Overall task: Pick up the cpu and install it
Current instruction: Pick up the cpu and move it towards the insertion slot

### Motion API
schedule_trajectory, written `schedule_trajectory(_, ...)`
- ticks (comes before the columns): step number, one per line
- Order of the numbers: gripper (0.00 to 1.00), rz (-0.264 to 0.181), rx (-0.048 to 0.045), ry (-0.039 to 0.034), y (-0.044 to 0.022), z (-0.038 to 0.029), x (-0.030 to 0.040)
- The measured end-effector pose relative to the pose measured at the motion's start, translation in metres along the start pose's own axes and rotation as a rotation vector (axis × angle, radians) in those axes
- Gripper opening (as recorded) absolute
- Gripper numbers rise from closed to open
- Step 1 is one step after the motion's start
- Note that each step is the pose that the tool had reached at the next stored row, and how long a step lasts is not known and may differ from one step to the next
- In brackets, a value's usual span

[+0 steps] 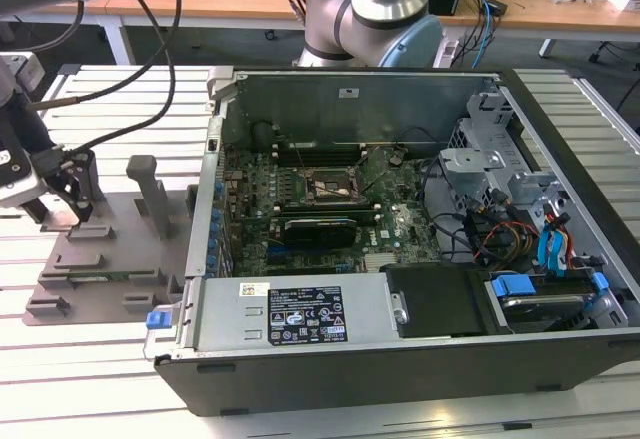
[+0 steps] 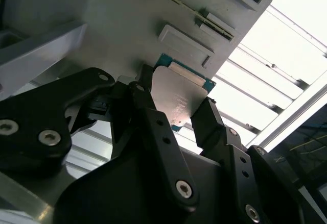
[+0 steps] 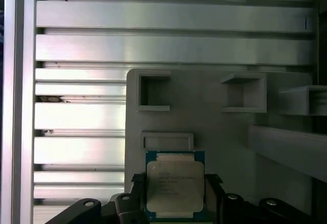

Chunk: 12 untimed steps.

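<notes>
Grips the cpu [image 3: 175,185] between closed fingers [image 2: 207,119] at the grey tray [image 3: 230,137]; yet to seat it in the socket [image 1: 328,191].

cpu [image 3: 174,185]: dull silvery metal top | tray [image 3: 204,117]: matt grey plastic
</notes>
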State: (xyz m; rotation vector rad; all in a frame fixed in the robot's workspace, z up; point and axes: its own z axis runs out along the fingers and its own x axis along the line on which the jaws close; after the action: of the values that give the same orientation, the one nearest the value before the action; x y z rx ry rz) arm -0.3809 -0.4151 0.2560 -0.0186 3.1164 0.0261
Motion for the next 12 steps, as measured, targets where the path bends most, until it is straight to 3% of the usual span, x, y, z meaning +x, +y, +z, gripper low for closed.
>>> schedule_trajectory(12, 0.55, 0.0, 0.0001, 0.0, 0.0003, -0.0173, -0.0004)
